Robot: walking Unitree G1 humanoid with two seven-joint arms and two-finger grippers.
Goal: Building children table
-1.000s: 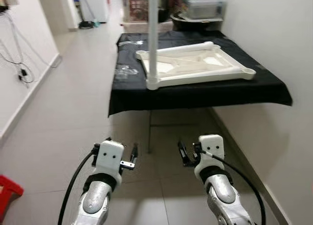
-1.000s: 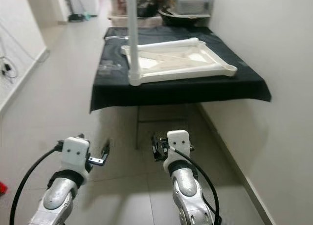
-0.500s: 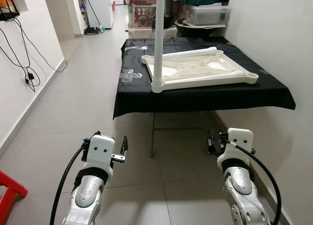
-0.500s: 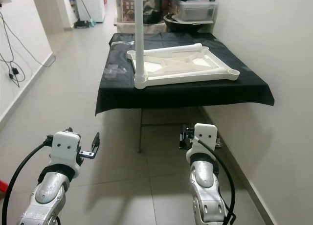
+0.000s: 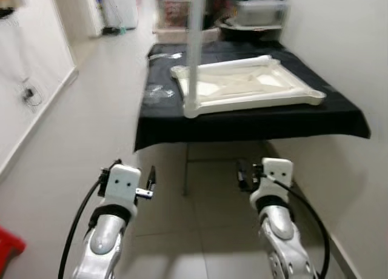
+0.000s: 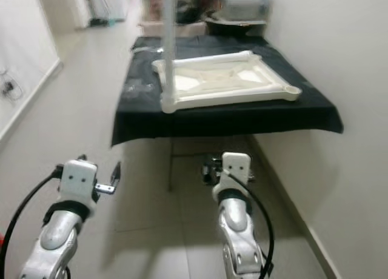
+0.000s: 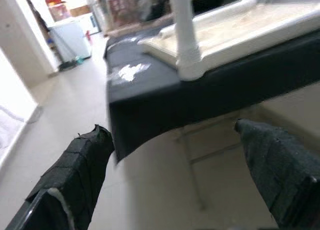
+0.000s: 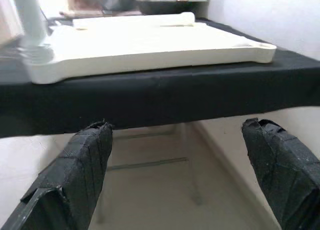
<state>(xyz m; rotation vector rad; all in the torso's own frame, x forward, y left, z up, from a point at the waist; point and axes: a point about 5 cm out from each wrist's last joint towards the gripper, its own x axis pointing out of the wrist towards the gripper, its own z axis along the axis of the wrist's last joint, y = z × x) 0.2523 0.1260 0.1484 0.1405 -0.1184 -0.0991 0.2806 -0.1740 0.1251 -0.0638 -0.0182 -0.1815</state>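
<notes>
The left gripper [image 5: 150, 183] is held at about table-top height, its two black fingers [image 7: 75, 175] spread wide apart with nothing between them. The right gripper [image 5: 241, 174] is held at about the same height, near the white wall [image 5: 339, 54]; its fingers [image 8: 75, 175] are likewise parted and empty. Both grippers are pointed towards a table draped in a black cloth [image 5: 254, 118], which stands ahead of them and well apart.

On the cloth, an upside-down cream plastic children's tabletop [image 5: 254, 85] is laid flat, with round sockets at its corners. A white cylindrical leg [image 5: 193, 42] is set upright in the near corner socket on the robot's left. A second white leg [image 8: 135, 20] is seen lying along the far edge of the tabletop. Small clear plastic bags [image 5: 156, 92] are scattered on the cloth to the left of the tabletop. Behind the table, storage boxes [image 5: 257, 9] are stacked, blurred. A red object [image 5: 9, 248] is cut off at the floor's left edge.
</notes>
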